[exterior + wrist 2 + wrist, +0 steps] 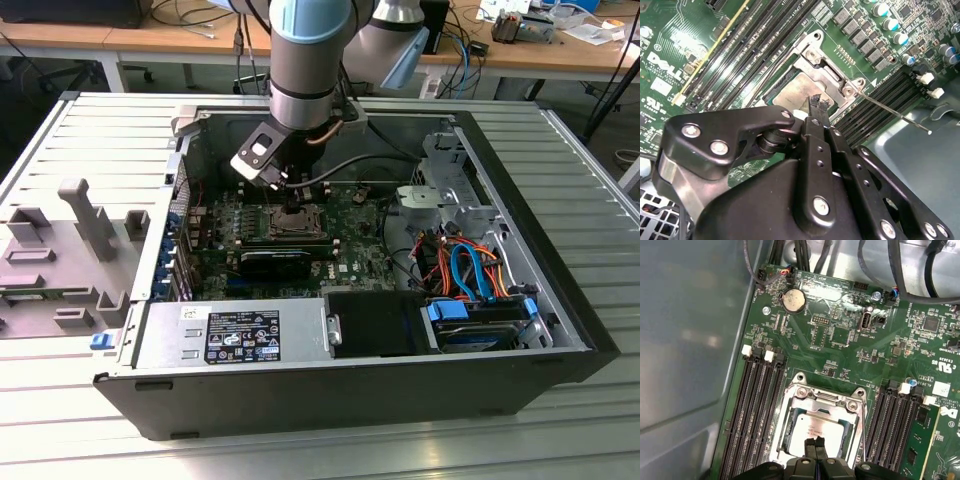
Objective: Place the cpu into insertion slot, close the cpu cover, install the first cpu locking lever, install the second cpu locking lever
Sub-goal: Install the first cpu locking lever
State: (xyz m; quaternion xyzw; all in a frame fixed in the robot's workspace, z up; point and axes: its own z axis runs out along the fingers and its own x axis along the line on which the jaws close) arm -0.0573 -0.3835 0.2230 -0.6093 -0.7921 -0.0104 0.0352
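The black gripper (814,444) (fingertips closed together, gripping nothing) points straight down at the small silver-grey square cpu (826,427), which lies flat in the silver-framed insertion slot (786,420) of the green motherboard (840,352)

The exterior view looks steeply down from off one long side of the open computer case (350,400), taking in all of it on the tabletop (590,200). Both wrist views sit close over the motherboard (840,340) (670,75), sharing the insertion slot (790,410) (832,75) beyond the claw (814,442) (817,102).
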